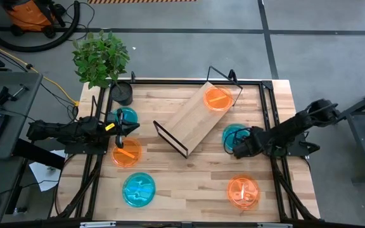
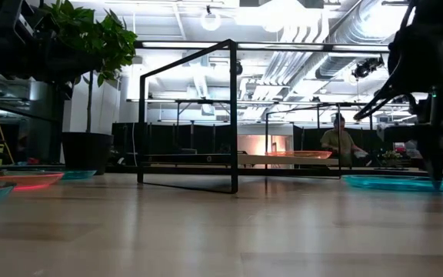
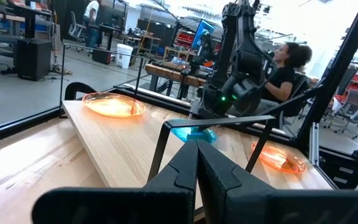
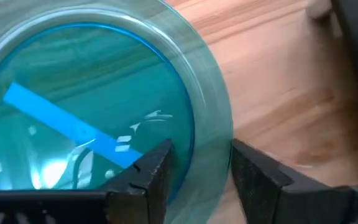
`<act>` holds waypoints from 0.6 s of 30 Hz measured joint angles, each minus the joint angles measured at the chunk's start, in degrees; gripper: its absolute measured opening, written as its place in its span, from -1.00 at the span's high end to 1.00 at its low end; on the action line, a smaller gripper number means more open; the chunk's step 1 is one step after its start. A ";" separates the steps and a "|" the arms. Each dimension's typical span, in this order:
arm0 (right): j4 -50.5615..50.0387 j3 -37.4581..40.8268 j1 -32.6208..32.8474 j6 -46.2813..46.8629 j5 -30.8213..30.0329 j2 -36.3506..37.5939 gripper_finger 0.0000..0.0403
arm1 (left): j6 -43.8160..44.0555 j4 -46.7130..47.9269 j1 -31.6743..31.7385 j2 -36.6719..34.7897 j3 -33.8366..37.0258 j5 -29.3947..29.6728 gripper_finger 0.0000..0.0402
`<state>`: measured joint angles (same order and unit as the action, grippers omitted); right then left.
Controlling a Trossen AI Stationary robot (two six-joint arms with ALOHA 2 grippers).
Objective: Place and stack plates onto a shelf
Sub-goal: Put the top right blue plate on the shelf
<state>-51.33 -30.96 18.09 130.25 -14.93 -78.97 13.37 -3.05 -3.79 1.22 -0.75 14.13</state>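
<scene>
- Shelf [image 1: 196,119]: lies at an angle in the middle of the table [image 1: 189,183]. One orange plate [image 1: 218,99] rests on its far end; the rest of the board is bare.
- Remaining plates lie on the table: a blue plate [image 1: 234,137] right of the shelf, an orange one [image 1: 243,191] at front right, a blue one [image 1: 139,189] at front left, an orange one [image 1: 126,153] and a blue one [image 1: 127,116] at left.
- Right gripper [image 4: 195,171]: low over the blue plate right of the shelf. The jaws stand apart, one finger on each side of the plate's rim; nothing is lifted.
- Left gripper [image 3: 197,163]: at the table's left side, level, pointing at the shelf. Fingers pressed together, holding nothing.
- Low view: the plates show only as thin edges.
- A potted plant [image 1: 102,60] stands at the far left corner.
</scene>
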 joint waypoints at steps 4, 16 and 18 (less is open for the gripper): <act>1.29 1.24 -1.77 -0.25 -0.14 0.13 0.38 | 0.00 0.06 0.01 0.02 0.01 0.02 1.00; -1.52 -0.55 -2.91 -3.48 -2.97 2.11 0.98 | -0.02 0.20 0.02 0.00 0.02 0.01 1.00; -1.67 -0.60 -2.55 -5.13 -3.44 4.64 0.99 | -0.01 0.22 0.00 0.02 0.01 0.02 1.00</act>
<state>-52.99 -31.56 15.54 125.12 -18.37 -74.33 13.36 -2.83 -3.79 1.23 -0.75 14.15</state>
